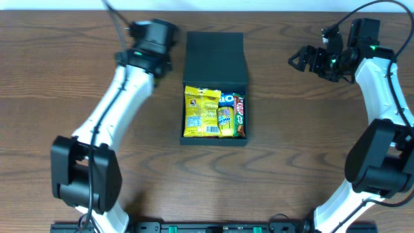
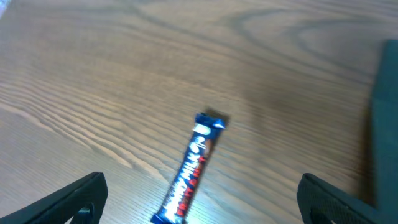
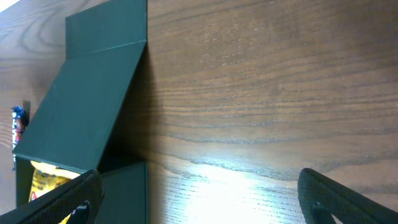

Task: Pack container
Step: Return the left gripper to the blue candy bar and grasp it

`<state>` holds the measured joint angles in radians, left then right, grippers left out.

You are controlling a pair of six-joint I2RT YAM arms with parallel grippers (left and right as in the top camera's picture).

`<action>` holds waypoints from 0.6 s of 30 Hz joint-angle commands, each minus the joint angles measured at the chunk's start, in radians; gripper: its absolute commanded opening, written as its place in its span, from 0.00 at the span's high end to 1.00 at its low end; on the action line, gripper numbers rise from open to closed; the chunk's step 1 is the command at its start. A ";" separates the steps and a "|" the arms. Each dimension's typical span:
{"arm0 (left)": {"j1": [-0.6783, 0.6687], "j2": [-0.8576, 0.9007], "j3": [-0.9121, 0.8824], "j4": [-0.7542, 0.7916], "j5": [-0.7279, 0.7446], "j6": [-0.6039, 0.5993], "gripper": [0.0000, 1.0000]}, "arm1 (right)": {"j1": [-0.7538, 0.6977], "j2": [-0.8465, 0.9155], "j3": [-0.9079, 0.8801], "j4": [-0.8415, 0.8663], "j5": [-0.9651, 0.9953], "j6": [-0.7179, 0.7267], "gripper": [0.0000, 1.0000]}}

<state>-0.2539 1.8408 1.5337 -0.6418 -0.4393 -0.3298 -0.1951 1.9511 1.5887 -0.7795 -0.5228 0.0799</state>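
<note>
We find the left gripper [image 2: 200, 182] released, fingers spread wide, poised over a blue snack bar [image 2: 189, 165] lying flat on the table [image 2: 124, 74] between them. The bar's long axis runs away from the wrist, slightly askew, so the fingers would close across its narrow width. The container [image 1: 214, 55] sits just beside that hand, past the finger at the right of its wrist view. It is open, with a yellow packet [image 1: 201, 111] and other snacks inside. The right gripper [image 3: 199, 175], likewise spread and holding nothing, stands well apart on the container's far side. We judge the left arm the nearer to the bar.
</note>
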 commanded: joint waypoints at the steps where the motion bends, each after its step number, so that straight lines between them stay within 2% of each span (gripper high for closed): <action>1: 0.086 0.058 0.006 0.011 0.144 0.047 0.00 | -0.012 -0.026 0.014 0.002 -0.005 0.009 0.01; 7: 0.169 0.154 0.006 0.095 0.251 0.182 0.00 | -0.012 -0.026 0.014 0.002 -0.005 0.009 0.01; 15: 0.174 0.227 0.006 0.178 0.254 0.397 0.00 | -0.012 -0.026 0.014 0.001 -0.005 0.010 0.01; 18: 0.177 0.258 0.006 0.175 0.265 0.430 0.00 | -0.012 -0.026 0.014 0.001 -0.005 0.010 0.01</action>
<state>-0.0830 2.0525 1.5333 -0.4644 -0.1928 0.0135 -0.1951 1.9511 1.5887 -0.7803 -0.5228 0.0799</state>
